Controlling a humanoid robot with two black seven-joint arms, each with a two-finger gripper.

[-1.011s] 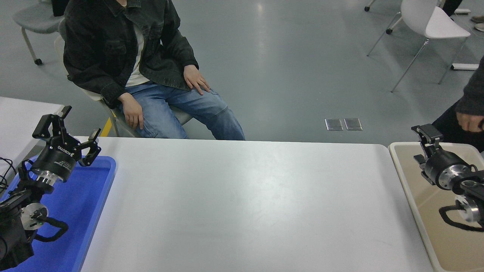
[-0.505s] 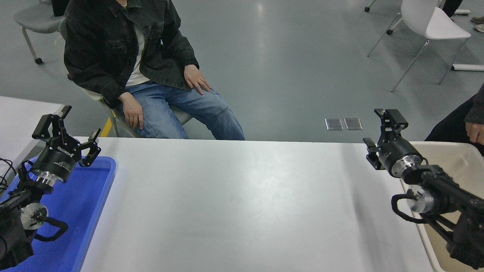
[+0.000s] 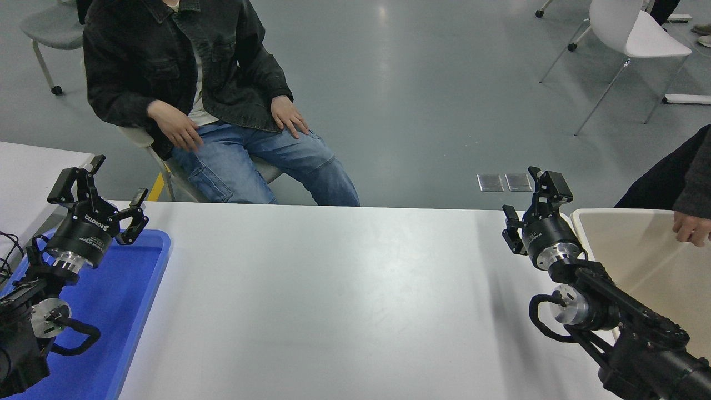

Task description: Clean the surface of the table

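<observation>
The table surface point(image 3: 344, 300) is a wide matte white top with nothing lying on its bare middle. My right gripper point(image 3: 529, 201) hovers open and empty over the table's far right corner, just left of a beige tray point(image 3: 639, 250), and its arm comes in from the lower right. My left gripper point(image 3: 105, 186) is parked open and empty above the far end of a blue tray point(image 3: 133, 300) at the table's left edge.
A person in a dark jacket and jeans point(image 3: 222, 111) sits at the far side, left of centre. Another person's hand point(image 3: 689, 229) rests at the beige tray's far right rim. A smaller white table point(image 3: 28, 166) shows at the left edge, and a white chair point(image 3: 633, 33) stands far right.
My right arm has swung left, from over the beige tray to over the table's far right corner. The seated person has raised one hand off the thigh. The left arm has not moved.
</observation>
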